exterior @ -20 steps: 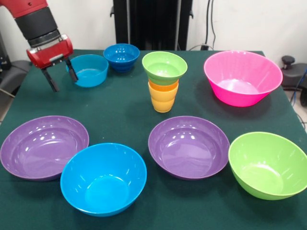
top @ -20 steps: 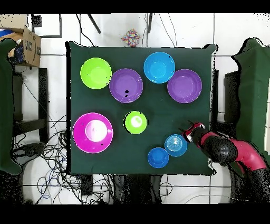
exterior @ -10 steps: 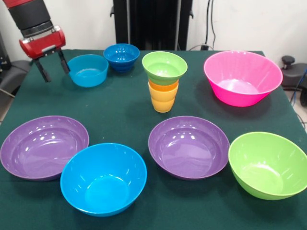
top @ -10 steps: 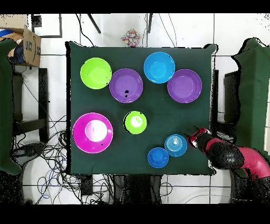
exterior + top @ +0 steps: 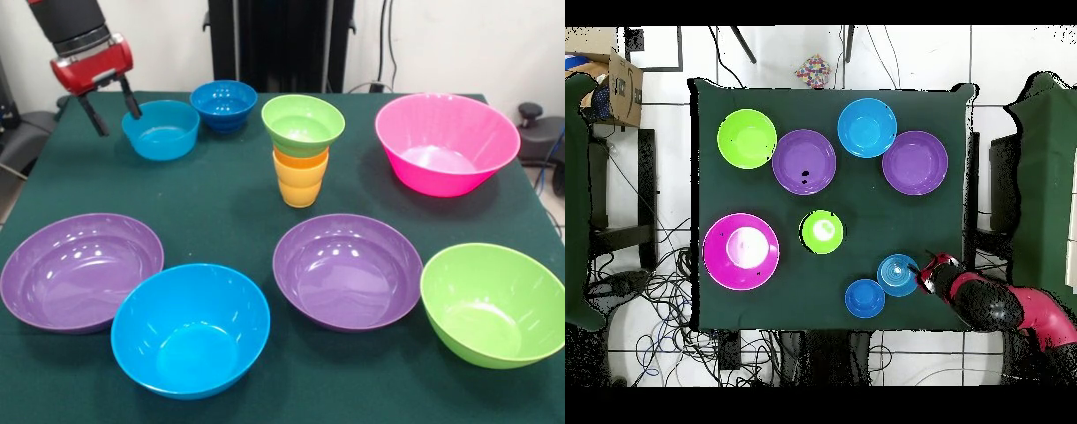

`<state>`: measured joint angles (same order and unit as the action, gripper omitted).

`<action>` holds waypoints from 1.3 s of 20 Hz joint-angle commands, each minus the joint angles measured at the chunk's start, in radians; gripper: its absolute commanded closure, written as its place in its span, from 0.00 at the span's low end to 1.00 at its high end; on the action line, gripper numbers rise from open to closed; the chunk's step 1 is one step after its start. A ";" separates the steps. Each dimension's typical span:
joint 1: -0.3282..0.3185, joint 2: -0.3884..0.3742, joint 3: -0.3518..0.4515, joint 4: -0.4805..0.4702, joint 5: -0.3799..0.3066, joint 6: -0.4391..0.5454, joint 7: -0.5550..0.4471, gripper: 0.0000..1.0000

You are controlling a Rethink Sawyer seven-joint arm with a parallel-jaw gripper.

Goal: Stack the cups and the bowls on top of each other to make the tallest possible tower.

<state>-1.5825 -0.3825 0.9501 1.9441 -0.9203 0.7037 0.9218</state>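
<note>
gripper (image 5: 110, 110): hanging open and empty at the rim of the light blue bowl (image 5: 161, 130)
risk: one finger is probably pushing the rim, sliding the bowl

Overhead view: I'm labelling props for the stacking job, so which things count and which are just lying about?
Job:
tower
light blue bowl
dark blue bowl
big bowls
open claw

Lying about:
cardboard box
floor cables
colourful bundle

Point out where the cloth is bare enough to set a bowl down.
Bare cloth lies between the light blue bowl, the left purple bowl and the cup stack, and between that stack and the pink bowl. The front row of big bowls is crowded.
</note>
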 commanded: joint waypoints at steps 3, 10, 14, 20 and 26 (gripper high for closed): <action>0.038 -0.014 -0.054 0.087 -0.037 0.086 -0.218 0.00; 0.044 0.019 -0.094 0.069 -0.133 -0.015 -0.180 0.00; 0.042 0.077 -0.117 0.021 -0.191 -0.062 -0.194 0.00; 0.035 0.118 -0.107 -0.021 -0.202 -0.073 -0.221 0.00; 0.043 0.104 -0.091 -0.019 -0.184 -0.054 -0.219 0.00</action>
<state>-1.5824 -0.3109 0.8877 2.0021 -1.0433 0.6738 0.9218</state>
